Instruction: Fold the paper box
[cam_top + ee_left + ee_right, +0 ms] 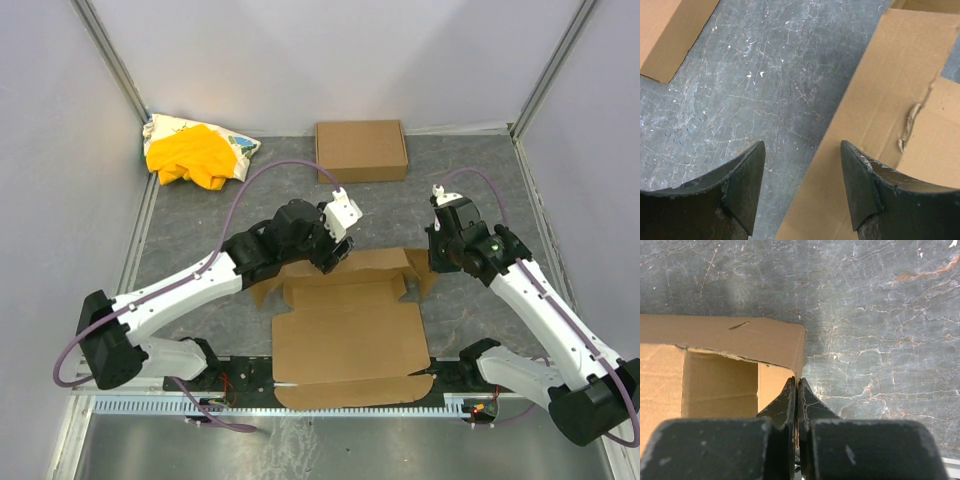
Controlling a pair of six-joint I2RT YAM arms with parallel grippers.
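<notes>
The left gripper [802, 165] stands wide with nothing between its dark fingers. The plain brown cardboard paper box [885, 100] runs beneath its right-hand finger and fills the right of the left wrist view, while the gap hangs over the grey marbled counter [765, 75]. The right gripper [797, 395] is closed tight, its tips at the corner of a raised box flap at the lower left of its view. From above, the partly unfolded box lies at centre bottom, with both grippers at its upper edge.
</notes>
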